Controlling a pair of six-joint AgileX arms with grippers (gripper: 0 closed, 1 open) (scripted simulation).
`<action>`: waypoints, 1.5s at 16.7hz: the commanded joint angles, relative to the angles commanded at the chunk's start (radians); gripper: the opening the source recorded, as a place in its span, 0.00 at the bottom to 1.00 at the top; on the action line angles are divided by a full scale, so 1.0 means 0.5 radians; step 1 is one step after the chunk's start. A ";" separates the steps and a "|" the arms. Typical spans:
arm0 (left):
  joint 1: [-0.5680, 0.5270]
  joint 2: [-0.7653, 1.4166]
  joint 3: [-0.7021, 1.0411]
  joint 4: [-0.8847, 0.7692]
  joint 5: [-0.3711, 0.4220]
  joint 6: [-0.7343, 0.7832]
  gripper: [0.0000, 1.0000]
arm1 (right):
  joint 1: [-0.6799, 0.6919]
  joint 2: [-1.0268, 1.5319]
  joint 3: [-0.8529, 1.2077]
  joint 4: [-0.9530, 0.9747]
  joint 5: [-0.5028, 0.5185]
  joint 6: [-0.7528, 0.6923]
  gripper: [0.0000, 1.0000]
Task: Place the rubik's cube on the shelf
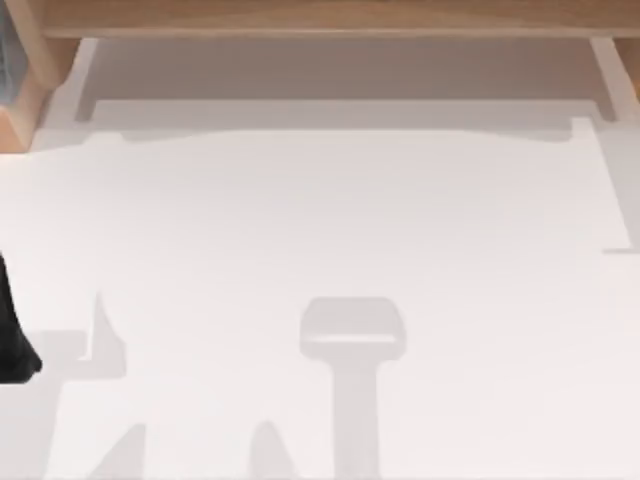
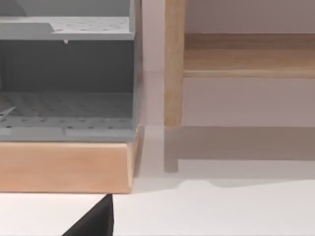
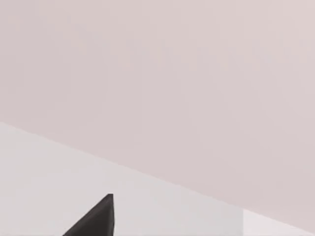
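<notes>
Top view: the shelf, a light tan board, runs along the far edge of the white table, with shadow beneath it. A black part of my left arm sits at the table's left edge. I cannot tell from here where the rubik's cube is.

Left wrist view: my left gripper appears as 1 black fingertip above the white table. I cannot tell how far it is open or whether it holds anything. Beyond it stand a tan wooden upright, the shelf board, and a grey perforated rack on a wooden base.

Right wrist view: my right gripper likewise shows 1 black fingertip over the table, with a pale wall behind. I cannot tell its opening or hold.
</notes>
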 joint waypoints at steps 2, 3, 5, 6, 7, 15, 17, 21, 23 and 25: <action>0.000 0.000 0.000 0.000 0.000 0.000 1.00 | 0.125 0.048 0.310 -0.486 0.050 0.172 1.00; 0.000 0.000 0.000 0.000 0.000 0.000 1.00 | 0.187 0.073 0.450 -0.722 0.070 0.257 1.00; 0.000 0.000 0.000 0.000 0.000 0.000 1.00 | 0.310 0.128 0.699 -1.169 0.101 0.423 1.00; 0.000 0.000 0.000 0.000 0.000 0.000 1.00 | 0.369 0.160 0.801 -1.374 0.112 0.500 1.00; 0.000 0.000 0.000 0.000 0.000 0.000 1.00 | 0.425 0.192 0.891 -1.563 0.121 0.574 1.00; 0.000 0.000 0.000 0.000 0.000 0.000 1.00 | 0.676 0.418 1.198 -2.380 0.156 0.925 1.00; 0.000 0.000 0.000 0.000 0.000 0.000 1.00 | 0.678 0.421 1.199 -2.386 0.156 0.928 1.00; 0.000 0.000 0.000 0.000 0.000 0.000 1.00 | 0.670 0.417 1.194 -2.381 0.154 0.928 1.00; 0.000 0.000 0.000 0.000 0.000 0.000 1.00 | 0.686 0.410 1.162 -2.355 0.158 0.942 1.00; 0.000 0.000 0.000 0.000 0.000 0.000 1.00 | 0.703 0.404 1.108 -2.309 0.159 0.954 1.00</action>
